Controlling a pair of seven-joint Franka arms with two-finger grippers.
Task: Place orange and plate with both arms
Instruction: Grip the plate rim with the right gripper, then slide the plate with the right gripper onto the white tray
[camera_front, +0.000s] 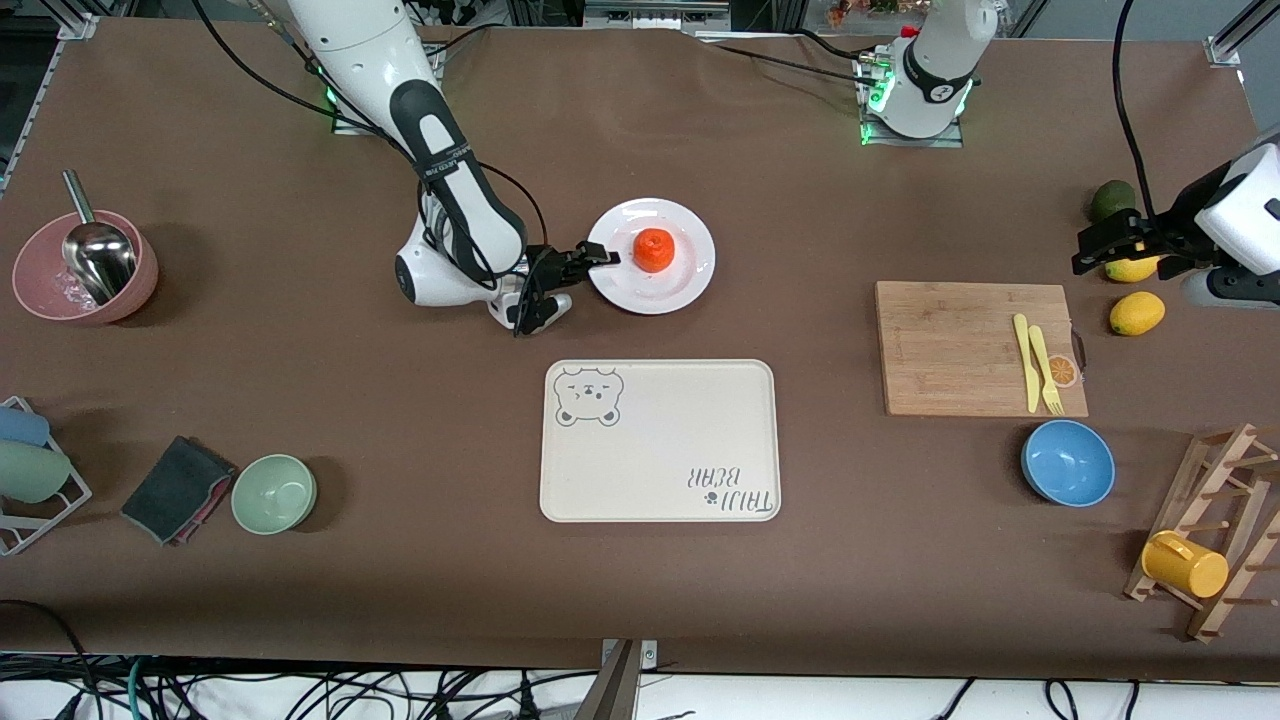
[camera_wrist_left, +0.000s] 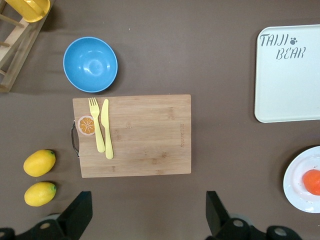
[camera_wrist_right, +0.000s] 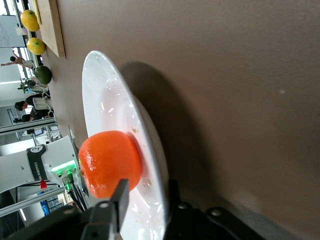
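The orange sits in the middle of the white plate, which rests on the brown table between the robot bases and the cream tray. My right gripper is low at the plate's rim on the side toward the right arm's end. In the right wrist view its fingers straddle the rim of the plate, one above and one below, with a gap showing, close to the orange. My left gripper is open and empty, held over the lemons at the left arm's end. The left wrist view catches the plate and the orange at its edge.
The bear-print tray lies nearer the front camera than the plate. A cutting board with a yellow fork and knife, a blue bowl, lemons, a green fruit and a mug rack sit at the left arm's end. A pink bowl and a green bowl sit at the right arm's end.
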